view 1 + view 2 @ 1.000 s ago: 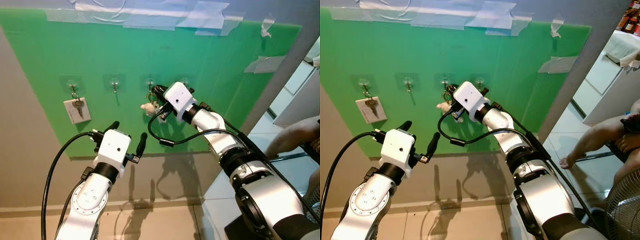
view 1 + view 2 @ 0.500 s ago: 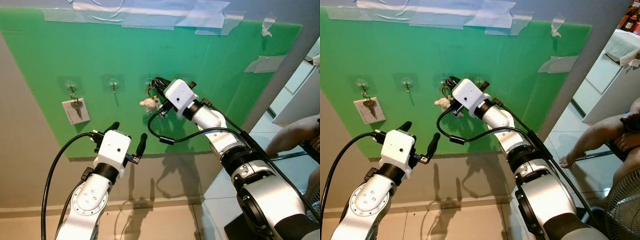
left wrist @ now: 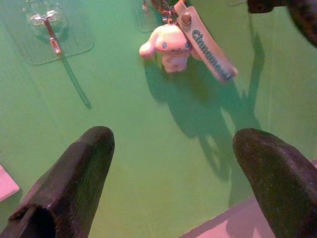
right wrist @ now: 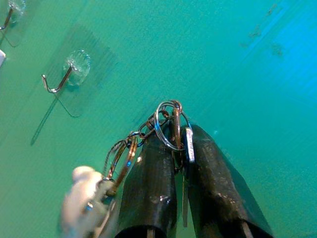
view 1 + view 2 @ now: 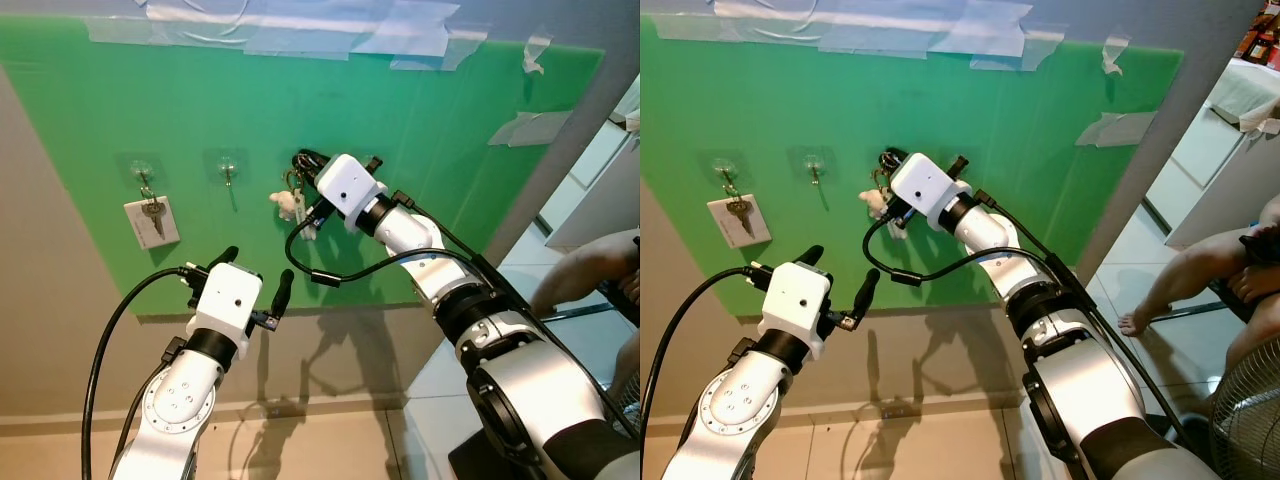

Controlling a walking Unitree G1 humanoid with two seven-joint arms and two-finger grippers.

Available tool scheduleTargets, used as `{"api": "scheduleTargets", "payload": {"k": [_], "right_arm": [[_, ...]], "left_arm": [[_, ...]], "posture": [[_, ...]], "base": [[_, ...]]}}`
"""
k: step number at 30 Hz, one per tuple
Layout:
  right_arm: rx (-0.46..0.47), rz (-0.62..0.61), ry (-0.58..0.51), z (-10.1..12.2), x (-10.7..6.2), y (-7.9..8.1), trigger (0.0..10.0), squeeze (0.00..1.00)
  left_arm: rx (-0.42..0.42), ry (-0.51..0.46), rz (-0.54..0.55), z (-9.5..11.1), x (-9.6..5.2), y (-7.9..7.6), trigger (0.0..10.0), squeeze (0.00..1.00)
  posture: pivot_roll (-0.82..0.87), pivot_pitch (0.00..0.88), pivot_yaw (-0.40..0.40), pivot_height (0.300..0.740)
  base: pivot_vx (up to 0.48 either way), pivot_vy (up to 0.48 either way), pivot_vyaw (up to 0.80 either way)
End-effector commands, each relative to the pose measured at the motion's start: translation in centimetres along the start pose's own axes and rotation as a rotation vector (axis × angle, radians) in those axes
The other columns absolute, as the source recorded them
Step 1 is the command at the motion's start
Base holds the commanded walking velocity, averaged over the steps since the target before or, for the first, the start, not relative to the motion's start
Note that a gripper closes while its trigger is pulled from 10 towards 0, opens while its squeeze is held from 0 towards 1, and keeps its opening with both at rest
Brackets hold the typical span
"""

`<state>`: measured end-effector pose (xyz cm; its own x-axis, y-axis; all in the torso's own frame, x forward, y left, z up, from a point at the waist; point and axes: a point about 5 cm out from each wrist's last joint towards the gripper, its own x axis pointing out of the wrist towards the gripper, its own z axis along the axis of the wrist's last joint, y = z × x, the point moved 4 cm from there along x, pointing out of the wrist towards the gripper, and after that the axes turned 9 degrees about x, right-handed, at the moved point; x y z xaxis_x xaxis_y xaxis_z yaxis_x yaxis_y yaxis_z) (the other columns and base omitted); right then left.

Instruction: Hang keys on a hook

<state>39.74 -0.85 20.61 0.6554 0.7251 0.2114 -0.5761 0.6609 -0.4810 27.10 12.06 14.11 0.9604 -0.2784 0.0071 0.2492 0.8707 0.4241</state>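
- Right gripper (image 4: 173,144) fingers are pinched on the keys (image 4: 171,131), held up against the green board (image 5: 450,150).
- The ring isn't on a hook (image 4: 62,79) yet, so hanging's left.
- Left gripper (image 5: 255,275) hangs spread apart, idle.

Four hooks (image 5: 228,170) (clear-backed), two key bunches (image 5: 290,197).

Lighting is looking bright and pretty even in the head views, with everything staying sharp. The light seems to be coming from up high, since both arms are throwing crisp dark shadows down the green board (image 5: 450,130) and the beige wall (image 5: 350,350). The left wrist view is showing the plush charm (image 3: 168,42) casting a hard shadow, while its own near fingertips (image 3: 74,173) are going soft and blurry.
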Motion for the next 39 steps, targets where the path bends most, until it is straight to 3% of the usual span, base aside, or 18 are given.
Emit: {"api": "scheduleTargets", "payload": {"k": [1, 27, 28, 29, 30, 39], "right_arm": [[-0.001, -0.001, 0.045, -0.7, -0.1, -0.3, 0.0, 0.0], [-0.026, -0.01, 0.162, -2.9, -1.0, -0.5, 0.0, 0.0], [-0.027, -0.013, 0.167, -3.0, -1.0, -0.5, 0.5, 0.0], [-0.029, -0.016, 0.173, -3.1, -1.0, -0.6, 5.7, 0.0], [-0.031, -0.018, 0.179, -3.2, -1.1, -0.6, 10.0, 0.0], [-0.045, -0.029, 0.218, -3.8, -1.4, -0.8, 10.0, 0.0]], "left_arm": [[0.0, -0.01, -0.007, 0.3, -0.1, -0.3, 10.0, 0.0], [0.002, -0.009, -0.009, 0.3, -0.1, -0.5, 10.0, 0.0], [0.002, -0.009, -0.009, 0.3, -0.1, -0.5, 10.0, 0.0], [0.002, -0.009, -0.01, 0.3, -0.1, -0.5, 10.0, 0.0], [0.003, -0.009, -0.01, 0.4, -0.1, -0.5, 10.0, 0.0], [0.006, -0.01, -0.01, 0.4, -0.1, -0.4, 10.0, 0.0]], "posture": [[0.05, 0.0, -0.074, 0.74], [0.05, 0.0, -0.076, 0.74], [0.05, 0.0, -0.076, 0.74], [0.05, 0.0, -0.076, 0.74], [0.05, 0.0, -0.076, 0.74], [0.05, 0.0, -0.076, 0.74]], "base": [[0.0, 0.0, 0.0], [0.0, 0.0, 0.0], [0.0, 0.0, 0.0], [0.0, 0.0, 0.0], [0.0, 0.0, 0.0], [0.0, 0.0, 0.0]]}}
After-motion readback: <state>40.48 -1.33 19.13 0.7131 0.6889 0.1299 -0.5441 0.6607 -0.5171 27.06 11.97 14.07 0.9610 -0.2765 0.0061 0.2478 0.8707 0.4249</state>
